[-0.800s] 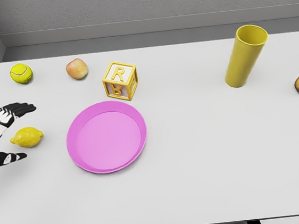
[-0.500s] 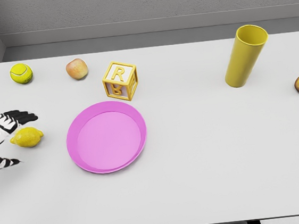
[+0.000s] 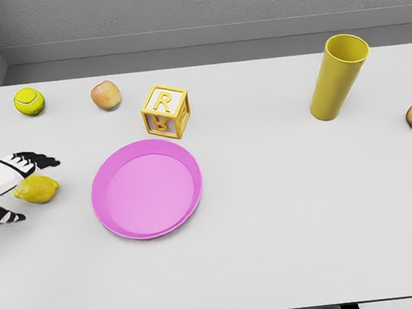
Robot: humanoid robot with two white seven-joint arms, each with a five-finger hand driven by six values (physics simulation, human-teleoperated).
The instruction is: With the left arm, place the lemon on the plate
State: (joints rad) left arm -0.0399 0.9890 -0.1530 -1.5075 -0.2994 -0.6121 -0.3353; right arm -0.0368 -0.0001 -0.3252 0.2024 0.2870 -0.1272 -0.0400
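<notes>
Left hand: white-and-black five-finger left hand (image 3: 7,186) comes in at the left edge, fingers (image 3: 38,160) reaching over the top of the lemon and the thumb (image 3: 6,217) below it on the near side. It's spread around the fruit, not clamped on it yet as far as I can tell; the palm side is hidden, so contact is a bit of a guess.
Lemon: small yellow lemon (image 3: 37,189) sits on the white desk (image 3: 286,220), near the left edge, just left of the plate but not touching it.
Plate: round pink plate (image 3: 147,189) with a low raised rim, nothing on it, right beside the lemon, so the carry is short.
Step in hand: closing the grasp, I'd say. Fingers and thumb should meet the lemon on opposite sides at its widest part, squeezing evenly, since it's an oval and will probably squirt out sideways if pinched near a tip.
Doing it well: lift enough to clear the rim before moving right, then set it near the middle of the plate and let go low so it doesn't roll off.
Watch out: don't nudge the plate with the knuckles on the way over.
Bystanders: yellow-green tennis ball (image 3: 29,101), reddish apple (image 3: 106,95) and yellow letter block (image 3: 165,111) all sit farther back, well out of the path.
</notes>
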